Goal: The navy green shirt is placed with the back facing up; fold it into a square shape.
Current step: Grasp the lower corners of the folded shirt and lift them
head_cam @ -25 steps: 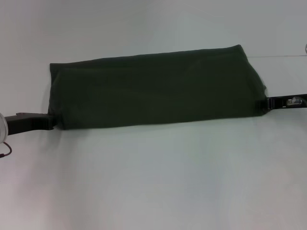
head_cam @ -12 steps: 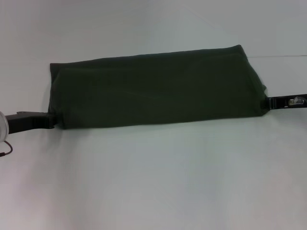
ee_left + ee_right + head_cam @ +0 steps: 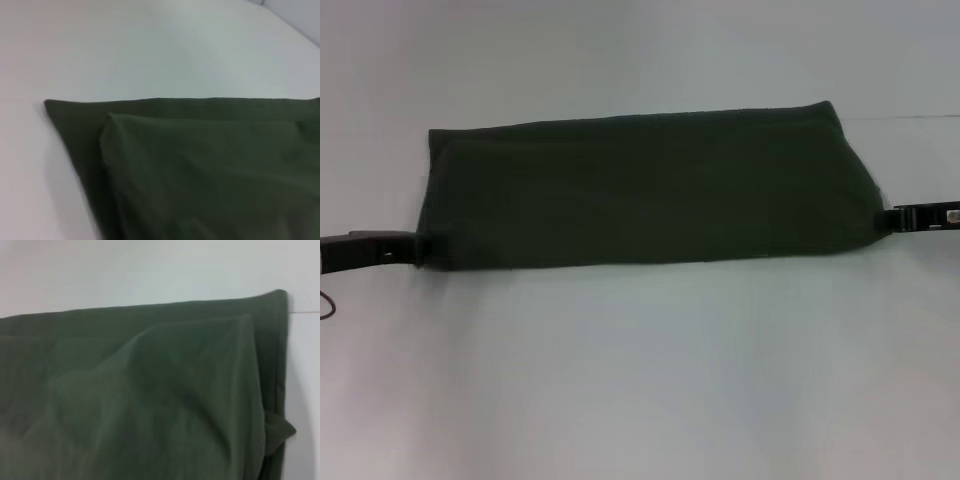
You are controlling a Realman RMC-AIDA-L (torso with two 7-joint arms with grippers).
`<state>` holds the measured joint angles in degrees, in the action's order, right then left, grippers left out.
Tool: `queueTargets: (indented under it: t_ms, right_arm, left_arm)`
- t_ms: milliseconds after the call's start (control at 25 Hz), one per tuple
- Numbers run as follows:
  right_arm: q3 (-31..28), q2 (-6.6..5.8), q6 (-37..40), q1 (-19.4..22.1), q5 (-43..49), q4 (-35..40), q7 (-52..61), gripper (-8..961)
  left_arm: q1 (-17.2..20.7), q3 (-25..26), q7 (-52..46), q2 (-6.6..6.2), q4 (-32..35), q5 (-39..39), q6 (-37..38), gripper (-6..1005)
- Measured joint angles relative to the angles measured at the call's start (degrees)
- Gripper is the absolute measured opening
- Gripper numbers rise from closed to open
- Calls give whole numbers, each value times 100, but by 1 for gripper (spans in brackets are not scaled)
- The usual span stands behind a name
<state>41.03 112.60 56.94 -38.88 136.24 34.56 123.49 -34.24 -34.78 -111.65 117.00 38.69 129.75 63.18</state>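
Note:
The navy green shirt (image 3: 640,185) lies across the white table as a long dark band with its plain side up. My left gripper (image 3: 418,247) is shut on the band's near left corner. My right gripper (image 3: 886,219) is shut on the near right corner. The near layer hangs raised between them. In the left wrist view the shirt (image 3: 200,170) shows a lifted layer over a flat lower layer. The right wrist view shows the shirt (image 3: 140,390) the same way, with a small fabric tip sticking out at its end. Neither wrist view shows any fingers.
The white table (image 3: 640,380) spreads bare in front of and behind the shirt. A thin dark cable (image 3: 326,306) hangs at the left edge of the head view, below the left arm.
Both grippers have moved apart and slightly up, with the shirt corners in them. The band now looks stretched wider and flatter.

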Motion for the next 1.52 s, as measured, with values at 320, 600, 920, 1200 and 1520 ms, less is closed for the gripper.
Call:
queueTargets:
  t_ms: [320, 600, 920, 1200, 1520]
  right_arm:
    - [-18, -73, 552, 235, -214, 258, -85, 6]
    - [-16, -98, 555, 235, -215, 261, -125, 6]
    - [-22, -99, 504, 196, -215, 262, -303, 6]
    - [-26, -122, 496, 141, -221, 257, -373, 6]
    - [-25, -135, 529, 120, -222, 264, -349, 7]
  left_arm:
    - [23, 0, -458, -48, 315, 374, 408, 62]
    - [-33, 250, -693, -72, 324, 375, 147, 63]
    - [-274, 240, -1314, -174, 21, 568, -309, 110]
    - [-369, 232, -1393, -191, -246, 638, -530, 235]
    - [-386, 226, -1364, -141, -401, 670, -737, 518]
